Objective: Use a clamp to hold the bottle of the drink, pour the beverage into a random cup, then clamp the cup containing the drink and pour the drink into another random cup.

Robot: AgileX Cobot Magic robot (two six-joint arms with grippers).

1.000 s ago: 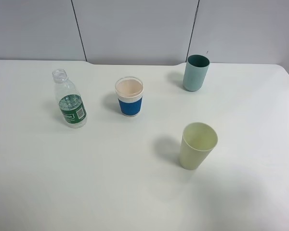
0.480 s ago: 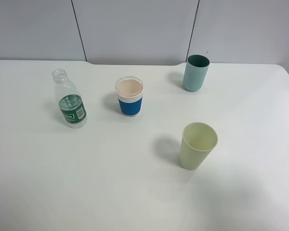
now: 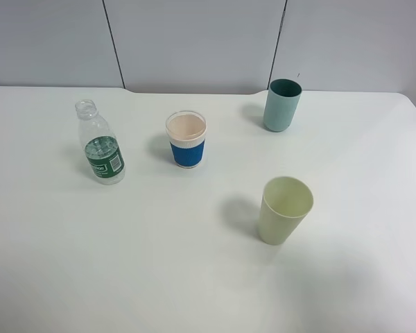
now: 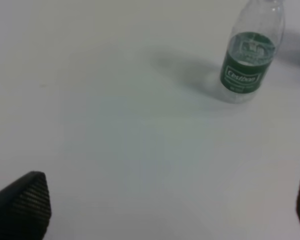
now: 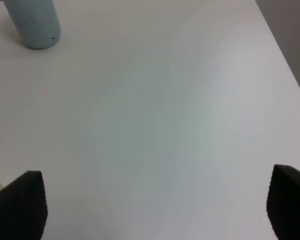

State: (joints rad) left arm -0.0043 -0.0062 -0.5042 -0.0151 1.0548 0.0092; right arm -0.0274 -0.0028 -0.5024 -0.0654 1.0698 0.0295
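The bottle of the drink (image 3: 100, 149) stands upright at the table's left, clear with a green label; the left wrist view shows it (image 4: 247, 65) well ahead of my left gripper (image 4: 162, 210), which is open with nothing between its fingers. The blue-banded cup (image 3: 186, 142) stands right of the bottle. The teal cup (image 3: 282, 105) stands at the back right and shows in the right wrist view (image 5: 35, 22), far from my open, empty right gripper (image 5: 155, 205). Neither arm appears in the high view.
A pale yellow-green cup (image 3: 284, 209) stands right of centre, nearer the front. The white table (image 3: 159, 277) ends at a grey wall behind, and its right edge (image 5: 285, 65) shows in the right wrist view.
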